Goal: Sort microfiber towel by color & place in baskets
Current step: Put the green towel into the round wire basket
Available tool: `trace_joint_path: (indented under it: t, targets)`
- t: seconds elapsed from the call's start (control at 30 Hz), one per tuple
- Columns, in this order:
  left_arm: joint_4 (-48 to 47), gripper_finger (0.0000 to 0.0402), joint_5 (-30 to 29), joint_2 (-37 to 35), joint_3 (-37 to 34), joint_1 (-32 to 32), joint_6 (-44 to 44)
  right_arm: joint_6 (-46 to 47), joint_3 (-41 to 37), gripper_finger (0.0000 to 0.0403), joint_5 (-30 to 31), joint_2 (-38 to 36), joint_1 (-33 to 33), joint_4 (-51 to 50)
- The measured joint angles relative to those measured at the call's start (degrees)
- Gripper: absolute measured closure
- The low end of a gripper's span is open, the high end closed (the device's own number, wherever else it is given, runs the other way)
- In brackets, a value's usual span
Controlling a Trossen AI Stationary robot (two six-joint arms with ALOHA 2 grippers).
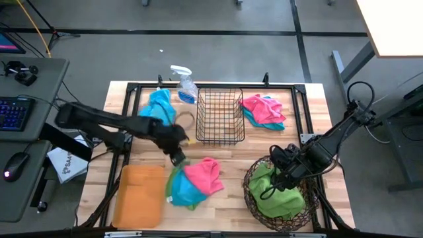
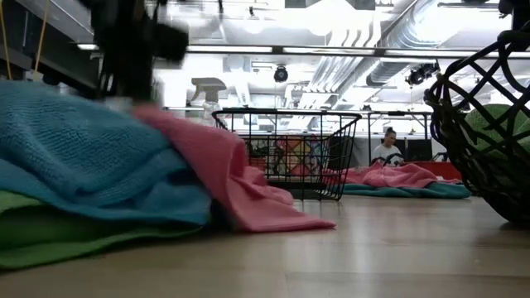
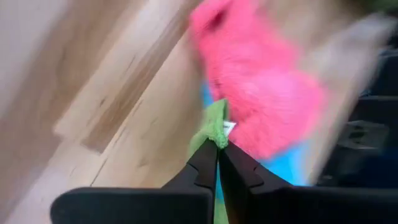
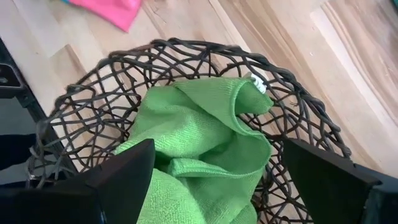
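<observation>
Seen from above: wooden table (image 1: 218, 198) bearing three containers and several loose cloths. Left gripper (image 1: 176, 158) at the near-centre pile, fingers (image 3: 208, 163) pressed together on a corner of the green towel (image 3: 215, 121) at the bottom of that pile; stacked there as well, a pink towel (image 1: 206, 174) on top and a teal towel (image 1: 187, 192) beneath it. Right gripper (image 1: 283, 173) over the round woven basket (image 1: 252, 192) at the near right, fingers (image 4: 124, 171) spread wide, touching nothing; inside that basket, crumpled green cloth (image 4: 205, 143) with a small white tag at one edge. Orange tray (image 1: 139, 196) at the near left, just left of the pile, with nothing visible in it. Black wire basket (image 1: 220, 116) at the far centre, likewise showing no cloth inside. Left of the wire basket, a lone teal cloth (image 1: 158, 106) partly under the left arm; right of it, a pink cloth (image 1: 262, 108) lying on a second teal cloth (image 1: 276, 123). Clear spray bottle (image 1: 184, 84) with white trigger at the far edge, between the lone teal cloth and the wire basket. Seen from table height: pile in the left foreground, wire basket behind, woven basket wall at the right edge, and a person (image 2: 387, 147) seated in the room beyond.
</observation>
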Motion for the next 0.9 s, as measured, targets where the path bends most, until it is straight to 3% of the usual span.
trace_joint_path:
  t: [0.2, 0.4, 0.63, 0.8, 0.9]
  targets:
    - [-7.83, 0.0401, 0.19, -11.01, 13.60, 0.84, 3.12, -3.44, 0.00, 0.0053, 2.06, 0.00, 0.00, 2.23]
    - [-9.82, 0.0401, 4.13, -15.00, 27.28, -0.65, 6.01, -7.85, 0.00, 0.0053, 2.50, 0.00, -1.69, 5.43]
    - [-7.66, 0.0401, -0.79, -13.10, 41.32, -2.59, 17.38, -16.13, 3.20, 0.0053, 3.36, 0.00, -6.07, 9.64]
    - [-7.81, 0.0401, -4.29, -8.76, 47.87, -1.00, 25.79, -28.72, 9.02, 0.0053, 11.41, -0.04, -11.04, 15.05]
    - [-7.02, 0.0401, -9.91, -5.51, 50.63, 0.99, 28.48, -39.51, 11.03, 0.0053, 14.28, -0.04, -15.23, 22.90]
